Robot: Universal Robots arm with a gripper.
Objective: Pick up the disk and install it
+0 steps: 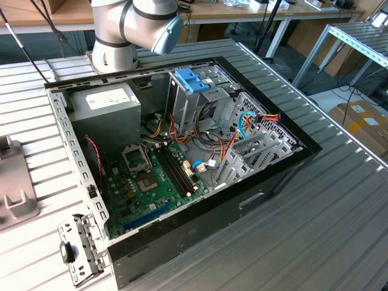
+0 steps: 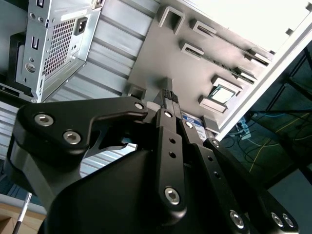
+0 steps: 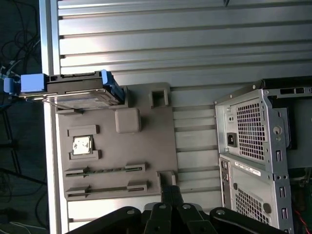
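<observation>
The tool [image 2: 169, 95], pinched together on nothing, hangs by the grey fixture tray [image 3: 146, 141]. The disk [image 3: 80, 90] lies at a tray corner, well apart from the tool; a square chip [image 3: 81, 145] sits in a recess. In the exterior view, the open computer case [image 1: 273, 176] holds a power supply [image 1: 106, 109] at 11 o'clock of its motherboard [image 1: 145, 185].

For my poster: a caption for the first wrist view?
The disk rests on a grey tray near the computer case.
</observation>
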